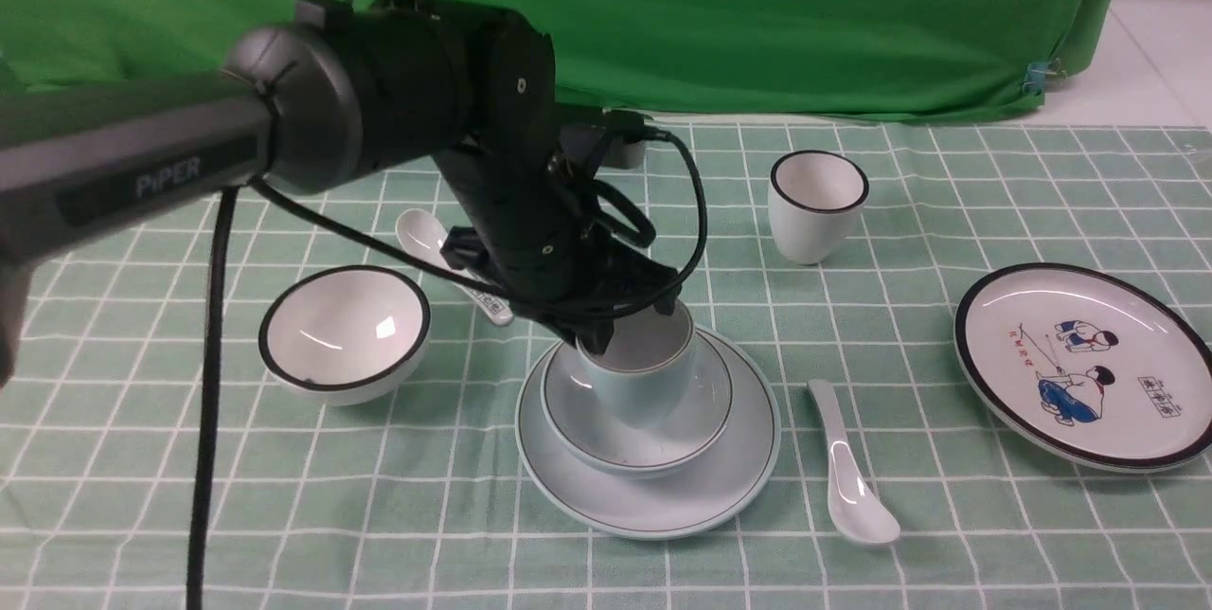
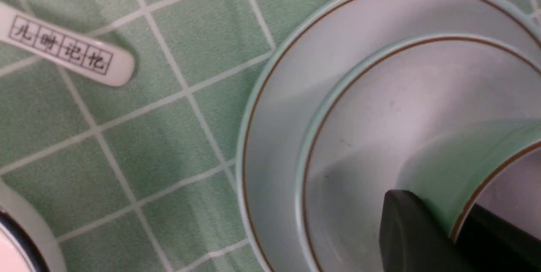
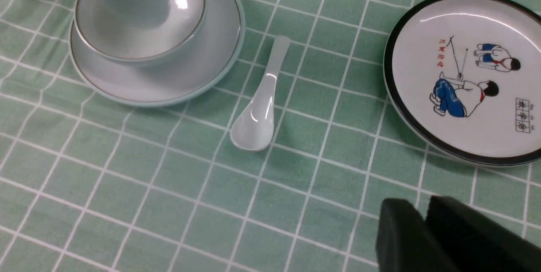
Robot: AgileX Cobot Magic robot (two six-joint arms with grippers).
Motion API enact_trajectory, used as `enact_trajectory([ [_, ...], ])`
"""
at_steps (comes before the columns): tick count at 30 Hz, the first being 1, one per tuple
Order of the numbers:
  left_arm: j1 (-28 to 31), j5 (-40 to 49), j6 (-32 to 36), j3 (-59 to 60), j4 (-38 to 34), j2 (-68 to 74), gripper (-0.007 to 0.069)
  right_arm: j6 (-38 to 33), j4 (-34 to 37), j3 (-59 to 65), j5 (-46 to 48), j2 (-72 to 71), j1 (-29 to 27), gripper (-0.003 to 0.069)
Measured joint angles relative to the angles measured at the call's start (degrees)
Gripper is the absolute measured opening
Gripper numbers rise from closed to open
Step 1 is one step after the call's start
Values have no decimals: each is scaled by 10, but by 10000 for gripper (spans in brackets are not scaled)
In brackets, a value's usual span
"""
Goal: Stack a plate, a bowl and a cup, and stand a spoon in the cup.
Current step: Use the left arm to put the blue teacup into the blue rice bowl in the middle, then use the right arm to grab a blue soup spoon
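Left gripper [image 2: 454, 225] tight on the cup [image 2: 460, 158] rim

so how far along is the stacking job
Done: the bowl sits on the plate and the cup stands in the bowl. In hand: the left jaws pinch the cup's rim, one finger inside and one outside, not yet let go. Left: the plain white spoon lies flat on the cloth to the right of the plate, and the right jaws hold nothing.
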Motion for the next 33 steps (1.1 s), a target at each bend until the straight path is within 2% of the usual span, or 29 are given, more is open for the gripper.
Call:
enact_trajectory([
  [3,1,-12,-6,13,26,5,31,0,0,0,-1,0,0,129],
  [9,1,-20,-9,13,33,5,34,2,-10,0,-1,8,0,130],
  [13,1,-29,-9,14,33,5,71,30,-23,-8,8,41,0,130],
  [18,1,-30,-9,12,16,5,231,42,-25,-67,51,144,0,139],
  [21,1,1,-8,2,12,-3,324,43,-18,-122,53,253,0,153],
  [23,1,26,-9,-3,18,-19,339,43,-12,-152,50,310,0,195],
  [24,1,30,-10,-4,21,-23,337,43,-9,-158,49,329,0,208],
  [26,1,42,-19,-5,38,-48,305,31,3,-181,46,378,0,279],
  [28,1,57,-25,-5,63,-105,193,0,27,-210,27,463,4,395],
  [29,1,57,-26,-5,66,-109,171,-1,27,-211,27,463,5,395],
  [31,1,58,-33,1,78,-162,64,-13,34,-228,4,530,11,463],
  [33,1,56,-38,19,84,-209,26,-15,35,-242,-9,575,17,487],
])
